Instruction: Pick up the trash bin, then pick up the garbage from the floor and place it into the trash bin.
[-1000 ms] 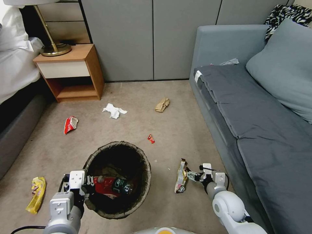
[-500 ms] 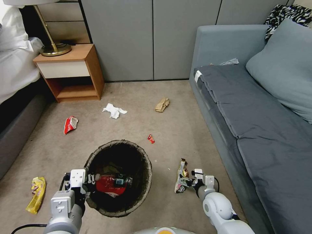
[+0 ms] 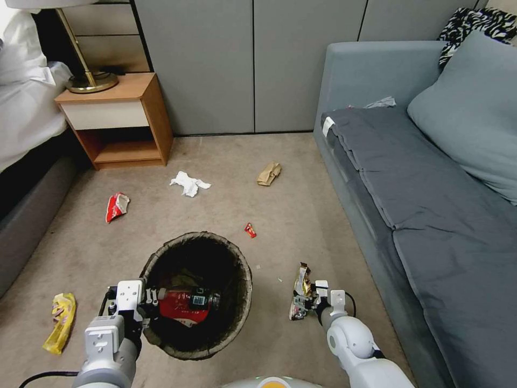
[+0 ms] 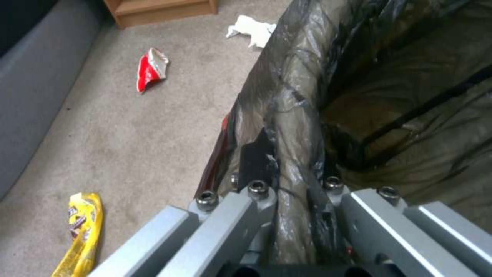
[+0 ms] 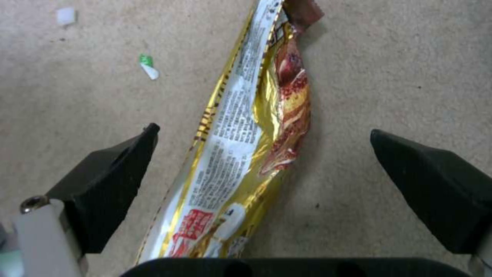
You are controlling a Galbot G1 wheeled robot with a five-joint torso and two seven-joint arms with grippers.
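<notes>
The small round trash bin with its dark brown-black bag liner (image 3: 196, 293) is being held off the beige carpet floor (image 3: 301, 205) by the left gripper (image 3: 146, 303), whose jaws are clamped on the lined rim at the left side of the bin. A red-labelled bottle (image 3: 186, 302) and brown paper are being carried inside the bin.

Just to the right of the bin, the right gripper (image 3: 305, 299) is being positioned over a long gold-and-white foil snack wrapper (image 5: 246, 142) lying flat on the floor. Its black fingers (image 5: 110, 181) are being held wide, one on each side of the wrapper, with nothing gripped yet.

Further litter is lying beyond and left of the bin: a red-and-white packet (image 3: 116, 206), a crumpled white tissue (image 3: 188, 183), crumpled brown paper (image 3: 269, 173), a small red wrapper (image 3: 250, 230) and a yellow wrapper (image 3: 60, 320).

Risks noted: the wrapper is thin and flat, so the fingers are judged likely to close above it or skid on the foil unless pressed to the carpet. The bin is being held by its rim alone; slippage of the liner film could let it tilt.
</notes>
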